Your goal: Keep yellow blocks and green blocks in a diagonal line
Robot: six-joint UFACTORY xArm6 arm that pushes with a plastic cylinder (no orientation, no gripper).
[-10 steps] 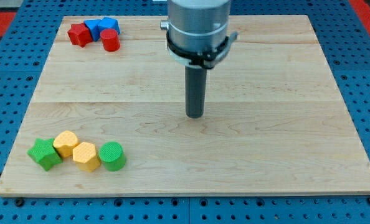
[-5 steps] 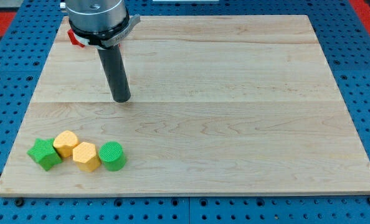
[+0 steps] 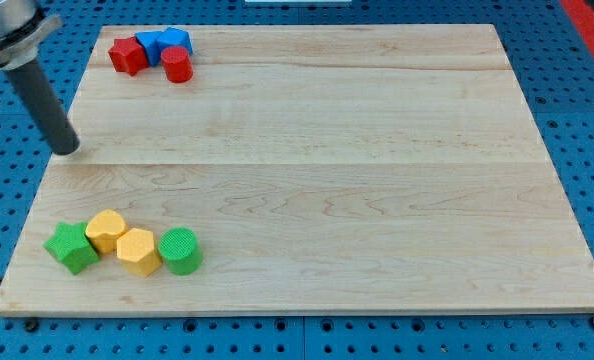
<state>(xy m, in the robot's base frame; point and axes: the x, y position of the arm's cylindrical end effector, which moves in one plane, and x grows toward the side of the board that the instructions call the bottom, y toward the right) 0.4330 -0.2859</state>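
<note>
A green star block (image 3: pixel 72 247), a yellow rounded block (image 3: pixel 106 231), a yellow hexagonal block (image 3: pixel 138 251) and a green cylinder (image 3: pixel 180 251) sit touching in a cluster at the board's bottom left. My tip (image 3: pixel 66 150) rests at the board's left edge, well above that cluster and apart from every block.
A red star block (image 3: pixel 128 55), a blue block (image 3: pixel 161 43) and a red cylinder (image 3: pixel 177 64) are bunched at the board's top left corner. The wooden board (image 3: pixel 317 160) lies on a blue pegboard; its left edge is right by my tip.
My tip has swept from the board's middle leftwards to the left edge. No block has moved.
</note>
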